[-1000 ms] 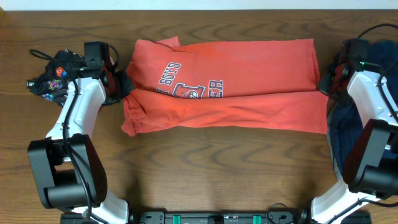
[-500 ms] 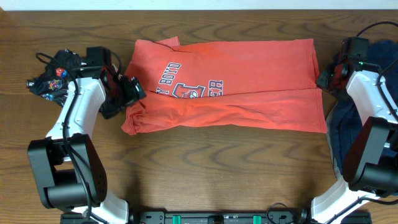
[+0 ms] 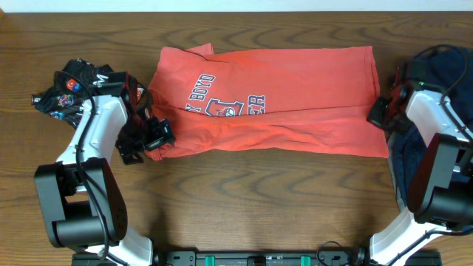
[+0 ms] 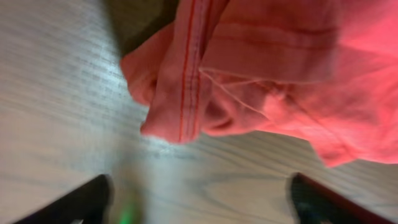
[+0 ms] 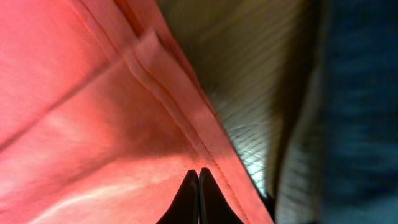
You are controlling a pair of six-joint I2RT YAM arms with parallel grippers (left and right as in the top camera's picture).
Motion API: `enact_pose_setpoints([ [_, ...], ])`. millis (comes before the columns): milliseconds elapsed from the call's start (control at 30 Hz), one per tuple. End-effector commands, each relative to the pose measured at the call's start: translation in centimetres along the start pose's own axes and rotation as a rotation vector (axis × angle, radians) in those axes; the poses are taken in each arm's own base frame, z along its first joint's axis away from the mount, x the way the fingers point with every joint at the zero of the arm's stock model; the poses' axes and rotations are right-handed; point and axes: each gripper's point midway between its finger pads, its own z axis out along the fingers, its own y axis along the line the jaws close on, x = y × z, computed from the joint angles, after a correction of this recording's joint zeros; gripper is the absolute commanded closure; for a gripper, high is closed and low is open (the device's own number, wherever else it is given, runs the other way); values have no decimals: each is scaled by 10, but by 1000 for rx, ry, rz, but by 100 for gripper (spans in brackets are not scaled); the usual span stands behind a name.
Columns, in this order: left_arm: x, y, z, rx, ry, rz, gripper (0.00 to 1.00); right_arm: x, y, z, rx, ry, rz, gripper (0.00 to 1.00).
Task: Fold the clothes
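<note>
The left gripper (image 4: pixel 204 202) stood wide open, empty, a bunched edge of the red shirt (image 4: pixel 273 68) just ahead; the right gripper (image 5: pixel 198 188) was closed tight at its hem

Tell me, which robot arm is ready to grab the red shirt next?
Probably left: the left gripper is open with a sleeve of the red shirt just ahead. The right gripper is shut at the hem.

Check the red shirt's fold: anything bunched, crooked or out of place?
Yes. On the coral-red T-shirt, the left end by the open left gripper is bunched, with the sleeve hem rumpled over itself. The folded-over lower flap also runs slightly askew and partly covers the lettering.
</note>
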Motion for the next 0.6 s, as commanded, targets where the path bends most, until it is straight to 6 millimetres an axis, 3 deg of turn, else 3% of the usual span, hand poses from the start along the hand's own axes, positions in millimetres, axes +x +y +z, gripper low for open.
enact_pose_setpoints([
  [0,8,7,17,-13,23,15,28,17,2,15,-16,39,-35,99],
  [100,5,9,28,-6,1,19,45,19,1,20,-19,31,-34,99],
  [300,-5,10,29,-18,-43,26,52,20,1,21,-19,29,-34,99],
  [567,-11,16,29,-54,-71,28,51,20,1,21,-19,29,-34,99],
])
